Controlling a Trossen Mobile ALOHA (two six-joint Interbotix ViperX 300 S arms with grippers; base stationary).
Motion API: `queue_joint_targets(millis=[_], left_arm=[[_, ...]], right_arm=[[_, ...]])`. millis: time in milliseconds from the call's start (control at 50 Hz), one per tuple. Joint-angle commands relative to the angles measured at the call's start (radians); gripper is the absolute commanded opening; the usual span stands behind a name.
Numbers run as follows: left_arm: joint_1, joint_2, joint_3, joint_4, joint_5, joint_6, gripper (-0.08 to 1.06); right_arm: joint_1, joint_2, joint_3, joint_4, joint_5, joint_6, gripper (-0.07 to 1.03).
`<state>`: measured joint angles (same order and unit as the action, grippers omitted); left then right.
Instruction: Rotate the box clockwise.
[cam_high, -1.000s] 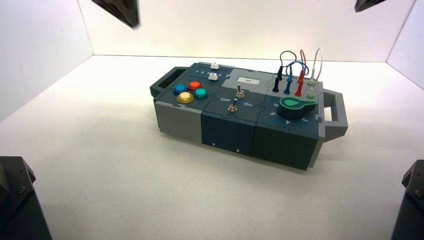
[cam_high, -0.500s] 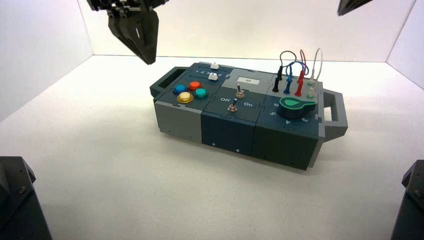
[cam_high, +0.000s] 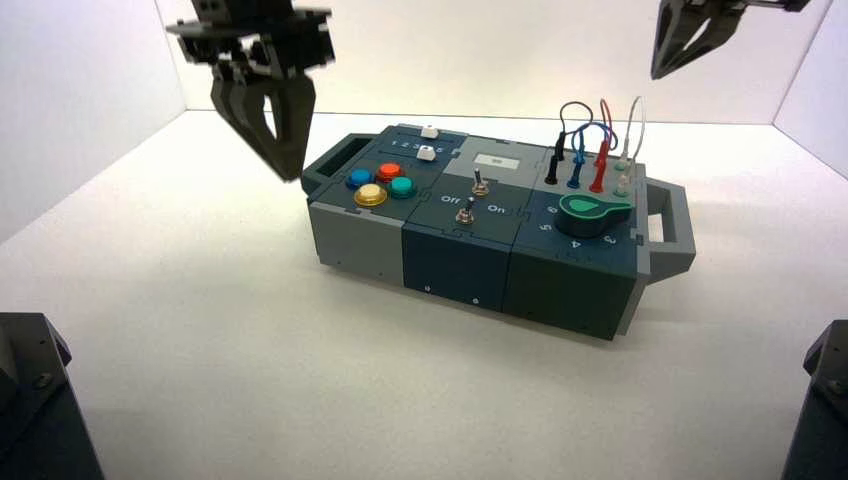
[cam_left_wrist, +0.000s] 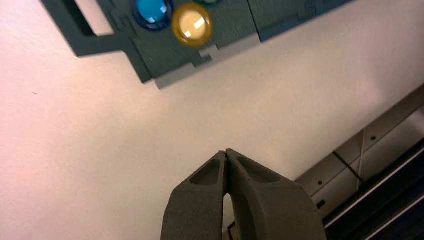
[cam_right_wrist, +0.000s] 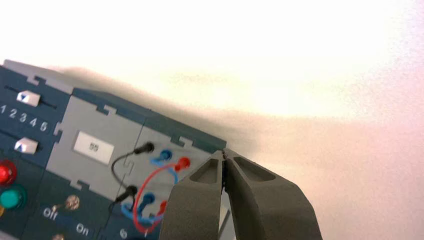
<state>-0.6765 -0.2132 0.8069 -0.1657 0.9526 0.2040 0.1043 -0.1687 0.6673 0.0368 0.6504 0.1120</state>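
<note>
"Where is the box to be found?"

"The box (cam_high: 470, 215) is seen around the middle of the white table (cam_high: 300, 400), set at a slant, with its left end farther from the high camera than its right. A grey handle is carried at each end."

"And what is borne on top?"

"Blue (cam_high: 360, 178), red (cam_high: 390, 172), yellow (cam_high: 370, 195) and green push buttons (cam_high: 401, 187) are grouped toward the left end, two white sliders (cam_high: 427, 153) beside them. Two toggle switches (cam_high: 466, 212) are set mid-panel, near a small display (cam_right_wrist: 93, 147) where "55" can be read. The green knob (cam_high: 592, 212) and looped wires (cam_high: 605, 130) are placed toward the right."

"How is the left gripper (cam_high: 290, 179) held?"

"Near the left end handle (cam_high: 340, 155), pointed downward, its fingers closed with nothing between them. Whether the handle is touched cannot quite be judged from above."

"And the right gripper (cam_high: 655, 77)?"

"It is held raised toward the far right, apart from the box, its fingers likewise closed and empty."
</note>
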Motion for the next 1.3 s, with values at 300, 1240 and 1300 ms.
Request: queue_joint_targets(millis=[300,1240,1300], left_arm=[[-0.043,0.077,0.000,0.000,-0.011,0.006,-0.03],[-0.049,0.302,-0.084,0.008,-0.057,0.051,-0.03],[-0.049,0.325,-0.095,0.009,-0.061,0.055,-0.03]], right_arm=[[-0.006,0.109,-0.077,-0.002,-0.043,-0.003,-0.02],[-0.005,0.345,-0.141,0.003,-0.101,-0.003,-0.02],[-0.005,0.357,-0.141,0.005,-0.103,-0.003,-0.02]])
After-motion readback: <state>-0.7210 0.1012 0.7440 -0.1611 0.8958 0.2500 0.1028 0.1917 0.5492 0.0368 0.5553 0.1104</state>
